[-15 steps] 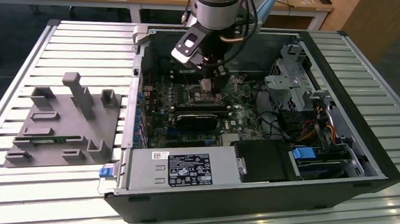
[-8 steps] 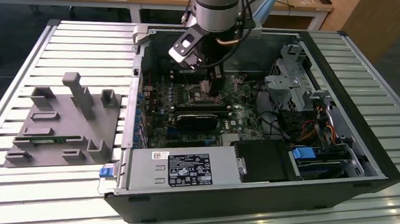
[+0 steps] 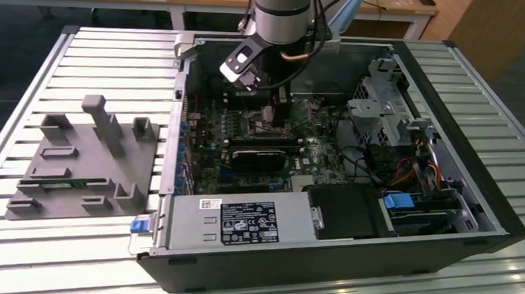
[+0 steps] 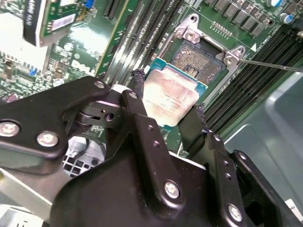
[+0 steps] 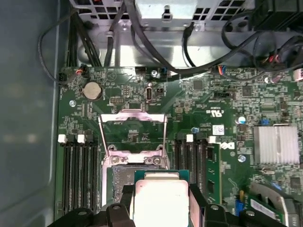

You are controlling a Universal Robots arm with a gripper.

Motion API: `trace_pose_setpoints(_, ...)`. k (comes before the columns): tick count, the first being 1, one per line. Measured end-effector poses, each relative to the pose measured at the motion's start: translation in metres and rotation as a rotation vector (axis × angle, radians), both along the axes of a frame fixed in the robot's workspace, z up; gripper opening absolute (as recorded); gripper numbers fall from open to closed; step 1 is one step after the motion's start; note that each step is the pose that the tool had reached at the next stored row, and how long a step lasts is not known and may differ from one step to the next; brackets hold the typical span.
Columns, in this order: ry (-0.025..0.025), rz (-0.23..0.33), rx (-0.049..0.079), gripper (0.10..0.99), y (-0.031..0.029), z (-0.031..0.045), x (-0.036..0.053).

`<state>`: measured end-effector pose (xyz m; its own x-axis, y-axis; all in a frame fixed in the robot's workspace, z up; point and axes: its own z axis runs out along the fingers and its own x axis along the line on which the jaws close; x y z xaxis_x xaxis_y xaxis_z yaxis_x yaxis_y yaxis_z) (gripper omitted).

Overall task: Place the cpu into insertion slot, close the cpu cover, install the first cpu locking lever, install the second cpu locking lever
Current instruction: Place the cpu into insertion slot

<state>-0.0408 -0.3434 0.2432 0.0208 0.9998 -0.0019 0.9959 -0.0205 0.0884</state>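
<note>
We find gripper (image 4: 168,96) clamped on cpu (image 4: 173,90) by opposite edges, cpu projecting past its tips, over insertion slot (image 4: 199,59), cpu cover (image 5: 132,117) swung open.

Work surface: a table (image 3: 98,53) of pale metal slats, seen in the exterior view. Two items rest directly on it. An open black desktop computer case (image 3: 328,269) lies on its side toward the exterior view's right, interior facing up. A grey fixture plate (image 3: 75,165) with upright posts and slots lies flat just beside the case, on the exterior view's left.
</note>
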Motion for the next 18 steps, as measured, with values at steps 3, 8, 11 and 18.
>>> trace_pose_setpoints(3, 0.0, 0.0, 0.0, 0.541, 0.0026, -0.0051, -0.0005)
trace_pose_setpoints(8, -0.0003, 0.0, 0.0, 0.541, 0.0063, -0.0124, -0.002)
trace_pose_setpoints(11, -0.0011, 0.0, 0.001, 0.541, 0.0093, -0.0168, -0.0034)
trace_pose_setpoints(18, -0.0032, 0.0, 0.0, 0.541, 0.0173, -0.026, -0.0068)
